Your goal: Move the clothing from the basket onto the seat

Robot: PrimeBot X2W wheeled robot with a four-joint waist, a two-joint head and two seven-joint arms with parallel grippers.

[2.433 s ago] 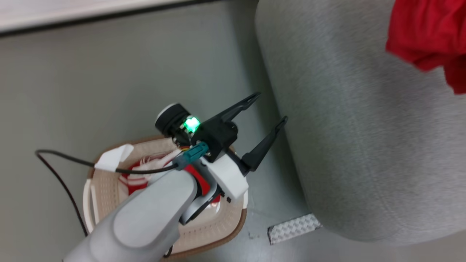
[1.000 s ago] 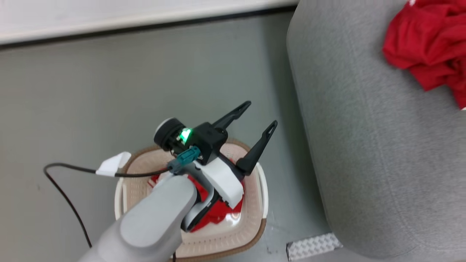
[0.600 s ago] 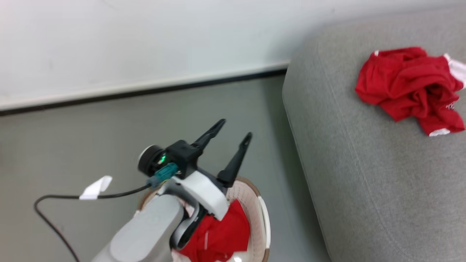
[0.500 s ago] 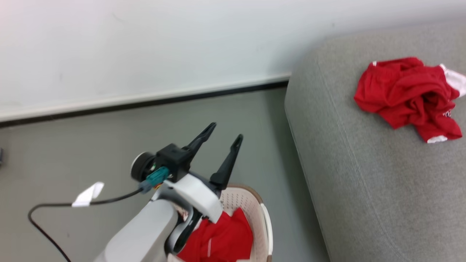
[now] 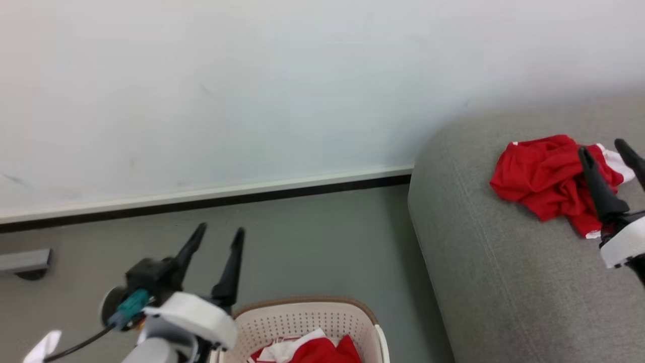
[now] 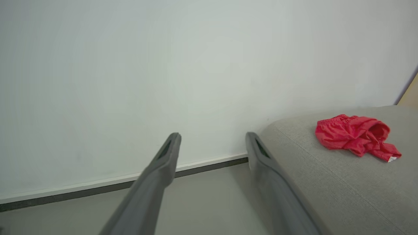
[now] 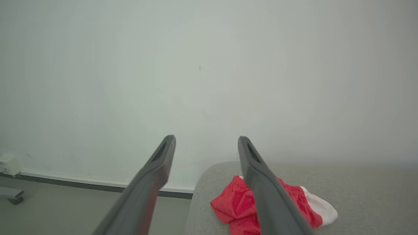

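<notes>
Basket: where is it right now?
In the head view the basket sits on the floor at the bottom centre, left of the seat and just right of the left hand, with red clothing in it.

A crumpled red garment (image 5: 546, 176), white trim showing at one edge, lies bunched in a loose heap on the light grey seat (image 5: 504, 282), close to the cushion's rounded corner. Down on the floor (image 5: 312, 242) just beside the seat, well apart from that heap, the cream-white basket (image 5: 297, 322) stands upright, its wall pierced with rows of small round holes and its rim brown. Inside the basket rests a second red garment (image 5: 327, 352), rumpled, with a white panel showing along its left side.
</notes>
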